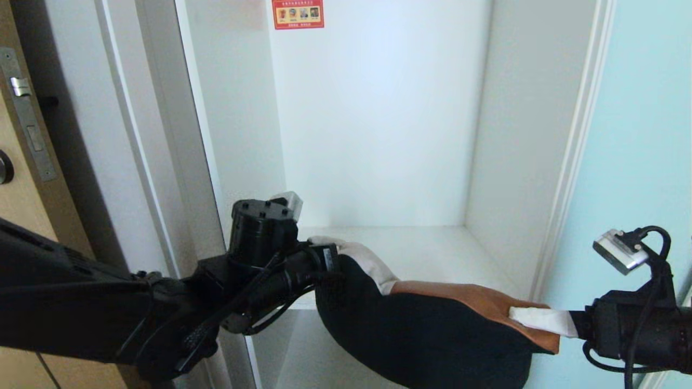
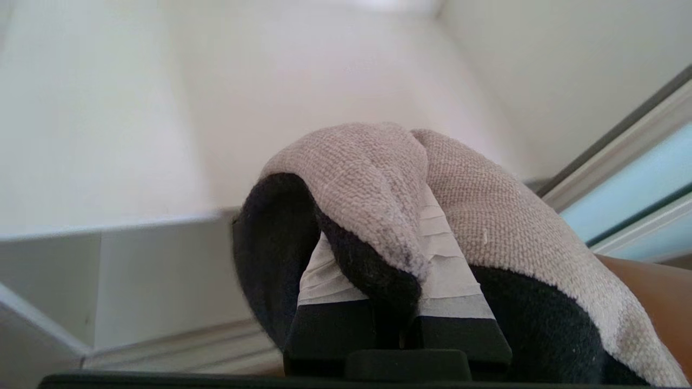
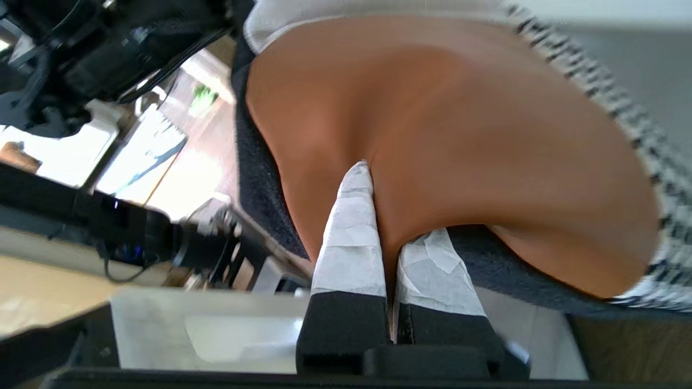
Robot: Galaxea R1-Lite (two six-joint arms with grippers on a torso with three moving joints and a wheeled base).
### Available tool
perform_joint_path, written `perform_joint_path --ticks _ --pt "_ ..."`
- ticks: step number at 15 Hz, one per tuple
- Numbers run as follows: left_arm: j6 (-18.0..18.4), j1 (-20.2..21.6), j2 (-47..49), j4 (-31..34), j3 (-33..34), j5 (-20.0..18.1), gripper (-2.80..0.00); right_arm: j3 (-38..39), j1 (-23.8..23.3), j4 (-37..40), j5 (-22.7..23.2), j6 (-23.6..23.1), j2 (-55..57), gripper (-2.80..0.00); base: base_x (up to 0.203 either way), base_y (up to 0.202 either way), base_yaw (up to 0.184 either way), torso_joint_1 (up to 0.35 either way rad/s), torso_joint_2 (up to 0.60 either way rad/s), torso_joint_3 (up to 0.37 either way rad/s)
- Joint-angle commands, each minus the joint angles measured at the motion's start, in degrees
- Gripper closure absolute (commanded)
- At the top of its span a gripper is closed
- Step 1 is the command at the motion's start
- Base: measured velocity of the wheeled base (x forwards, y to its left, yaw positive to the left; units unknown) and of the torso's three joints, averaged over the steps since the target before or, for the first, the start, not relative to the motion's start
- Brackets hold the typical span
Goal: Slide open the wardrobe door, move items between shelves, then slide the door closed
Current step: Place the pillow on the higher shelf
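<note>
Black-backed cushion cover (image 1: 427,340) – tan-brown piece (image 1: 486,305), white cloth (image 1: 367,259), aqua door (image 1: 638,135)

Head cam looks forward and down into the wardrobe compartment (image 1: 378,135), arms entering at 8 and 4 o'clock. Both wrist cams sit right behind their fingers, super close; all three share the patchwork cushion cover.

Probably a home bedroom: white wardrobe shelf (image 1: 432,248), aqua sliding door (image 1: 638,135), wooden room door (image 1: 16,189).
</note>
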Motion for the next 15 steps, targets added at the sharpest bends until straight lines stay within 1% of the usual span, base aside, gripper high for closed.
perform_joint_path --ticks 1,5,7,9,12,15 --pt "-0.2 0.0 -4.6 2.4 -1.6 0.1 0.00 -3.1 0.0 2.4 -2.7 0.1 -2.3 0.00 0.000 0.000 0.000 0.000 0.00 0.000" --pt "0.6 0.0 -7.7 6.0 -5.9 0.2 0.00 -8.6 -0.1 3.4 -4.8 0.1 -2.6 0.00 0.000 0.000 0.000 0.000 0.00 0.000" --pt "0.8 0.1 -8.6 7.7 -7.8 0.5 0.00 -12.4 0.0 3.4 -7.0 0.1 -1.3 0.00 0.000 0.000 0.000 0.000 0.00 0.000" --pt "0.8 0.6 -8.6 8.8 -10.2 1.2 0.00 -17.2 0.0 3.5 -8.2 0.1 1.3 0.00 0.000 0.000 0.000 0.000 0.00 0.000" --pt "0.8 2.2 -8.0 11.8 -15.3 1.2 0.00 -25.4 0.0 5.8 -12.2 0.1 5.2 0.00 0.000 0.000 0.000 0.000 0.00 0.000" --pt "0.8 5.0 -3.7 12.6 -20.3 1.2 0.00 -32.0 0.0 7.2 -15.3 0.1 12.0 0.00 0.000 0.000 0.000 0.000 0.00 0.000"
